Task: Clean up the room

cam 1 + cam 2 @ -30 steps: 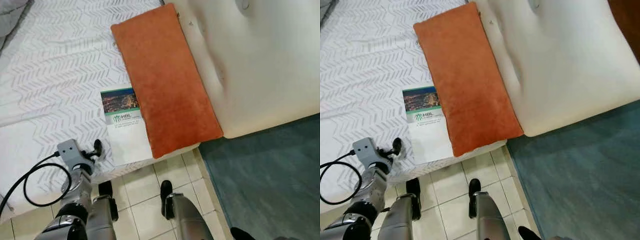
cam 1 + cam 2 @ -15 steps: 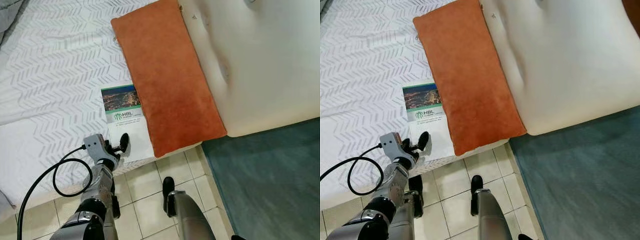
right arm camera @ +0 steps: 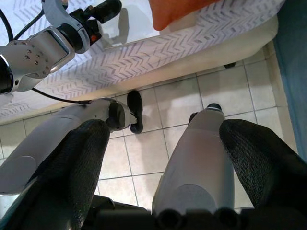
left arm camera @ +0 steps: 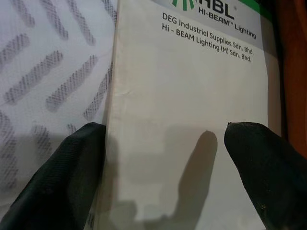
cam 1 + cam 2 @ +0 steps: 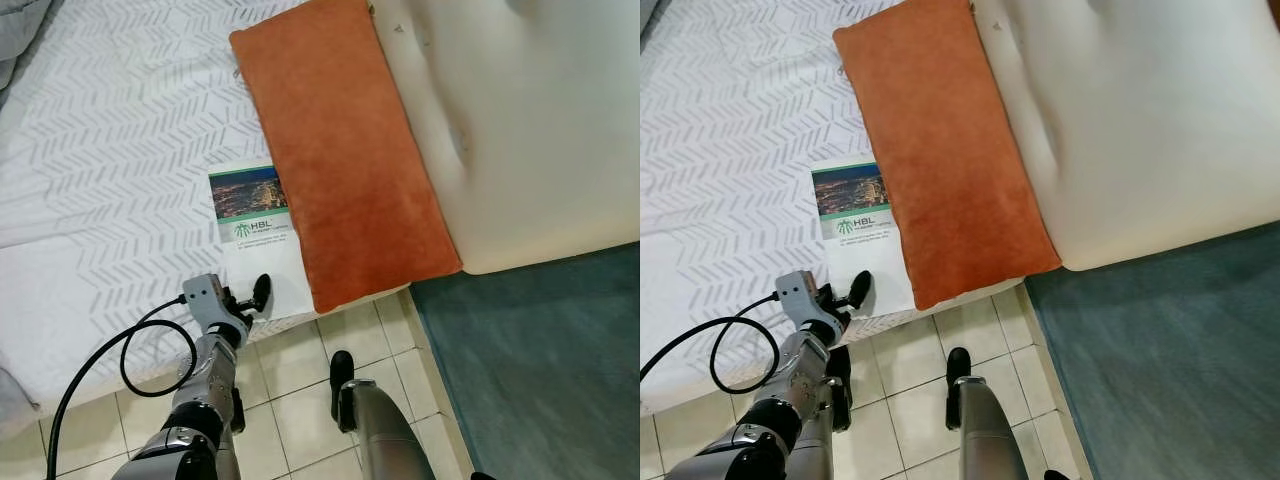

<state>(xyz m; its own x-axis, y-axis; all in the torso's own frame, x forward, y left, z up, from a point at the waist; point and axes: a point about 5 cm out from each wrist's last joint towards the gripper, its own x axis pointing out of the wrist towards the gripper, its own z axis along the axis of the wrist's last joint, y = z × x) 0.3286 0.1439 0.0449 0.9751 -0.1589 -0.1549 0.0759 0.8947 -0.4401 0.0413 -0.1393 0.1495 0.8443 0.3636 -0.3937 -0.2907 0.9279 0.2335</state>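
head views evenly bright and sharp, light diffuse, no glare. soft shadow under the bed edge on the tiles [image 5: 290, 365]. left wrist view dimmer and warm-tinted; the black fingers [image 4: 62, 177] are blurred and cast a shadow on the booklet [image 4: 192, 120].

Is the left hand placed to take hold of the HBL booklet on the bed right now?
Probably yes. The left hand is open at the near edge of the booklet, fingers straddling its white lower part. Only the orange cushion covers its far side edge.
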